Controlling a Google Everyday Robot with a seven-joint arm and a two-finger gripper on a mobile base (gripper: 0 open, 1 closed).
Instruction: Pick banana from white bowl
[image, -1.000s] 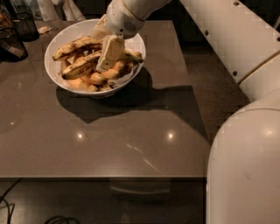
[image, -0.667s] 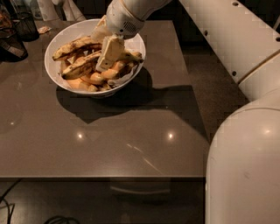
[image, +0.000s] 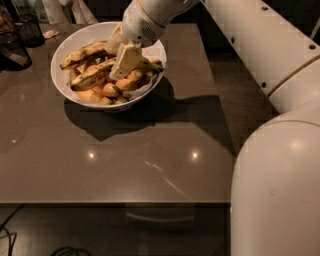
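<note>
The white bowl (image: 67, 42) stands at the back left of the dark table and is full of bananas. The long, dull yellow, dark-streaked banana (image: 92, 76) lies across the bowl's middle. Its right part passes under my gripper, and a dark tip shows at the right rim. A slightly shorter brown-blotched banana (image: 82, 53) lies behind it. Small orange-yellow bananas (image: 102, 91) fill the front. My gripper (image: 125, 61) is down in the bowl, right on top of the long banana's middle-right part.
The arm comes in from the upper right over the table's back edge, and its white body (image: 280, 185) fills the lower right. Dark containers (image: 22, 30) stand at the far left. The brown tabletop (image: 125, 155) stretches in front of the bowl.
</note>
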